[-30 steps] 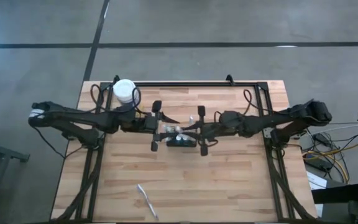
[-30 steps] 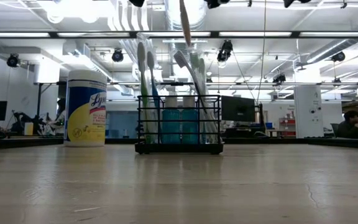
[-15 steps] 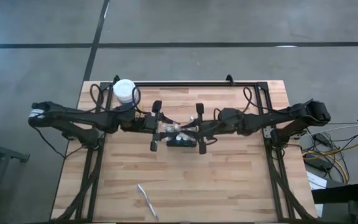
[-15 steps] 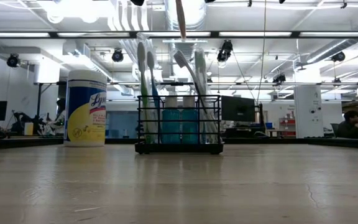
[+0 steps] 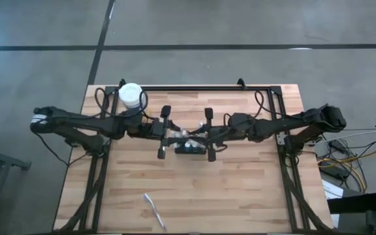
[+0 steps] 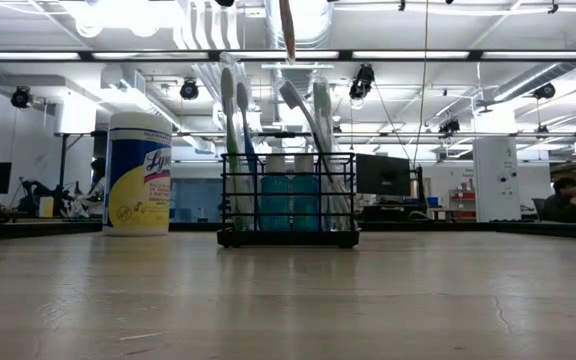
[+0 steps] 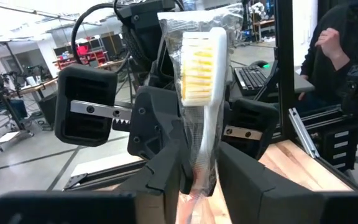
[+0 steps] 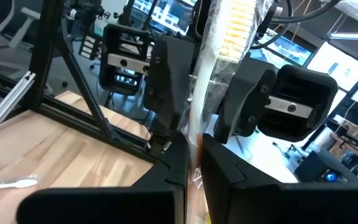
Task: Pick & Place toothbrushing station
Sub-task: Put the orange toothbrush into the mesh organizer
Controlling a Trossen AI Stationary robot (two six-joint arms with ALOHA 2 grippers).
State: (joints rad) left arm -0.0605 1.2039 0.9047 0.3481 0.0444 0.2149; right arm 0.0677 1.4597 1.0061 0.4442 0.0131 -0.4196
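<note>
Left wrist view shows the right gripper pinching the wrapped toothbrush (image 7: 205, 93), the left still closing around it; the handover probably needs the left gripper (image 7: 197, 180) firm before release.

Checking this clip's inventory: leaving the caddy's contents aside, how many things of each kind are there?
Wire caddy: 1
Wipes canister: 1
Wrapped toothbrushes: 2 (held toothbrush in right claw, left claw around it; loose toothbrush)
Total: 4

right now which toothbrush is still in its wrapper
The yellow-bristled toothbrush gripped by the right hand above the caddy; the toothbrushes in the caddy are still wrapped too.
</note>
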